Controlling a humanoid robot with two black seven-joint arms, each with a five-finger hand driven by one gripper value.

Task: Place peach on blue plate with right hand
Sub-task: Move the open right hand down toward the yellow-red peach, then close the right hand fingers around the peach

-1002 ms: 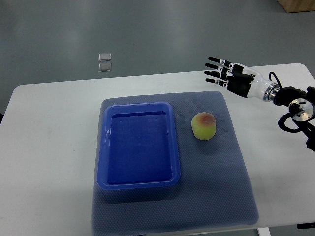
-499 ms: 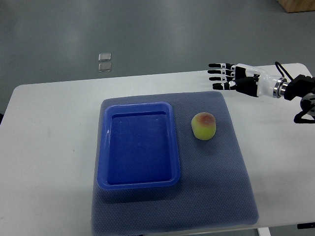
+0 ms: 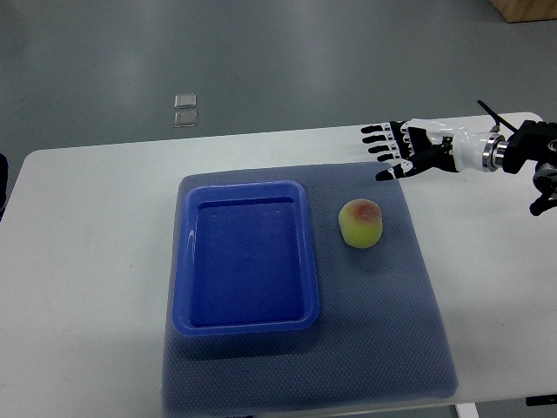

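A yellow-green peach with a red blush (image 3: 360, 222) lies on the grey mat, just right of the blue plate (image 3: 246, 323), a deep rectangular tray that holds nothing. My right hand (image 3: 389, 150) comes in from the right edge, fingers spread and holding nothing. It hovers over the mat's far right corner, above and to the right of the peach, apart from it. My left arm shows only as a dark sliver at the left edge (image 3: 3, 181).
A grey mesh mat (image 3: 409, 305) covers the middle of the white table (image 3: 87, 287). Two small clear squares (image 3: 184, 109) lie on the floor beyond the table's far edge.
My right hand has rotated and dipped a little toward the peach, its fingers still spread. The peach and the plate have not moved.
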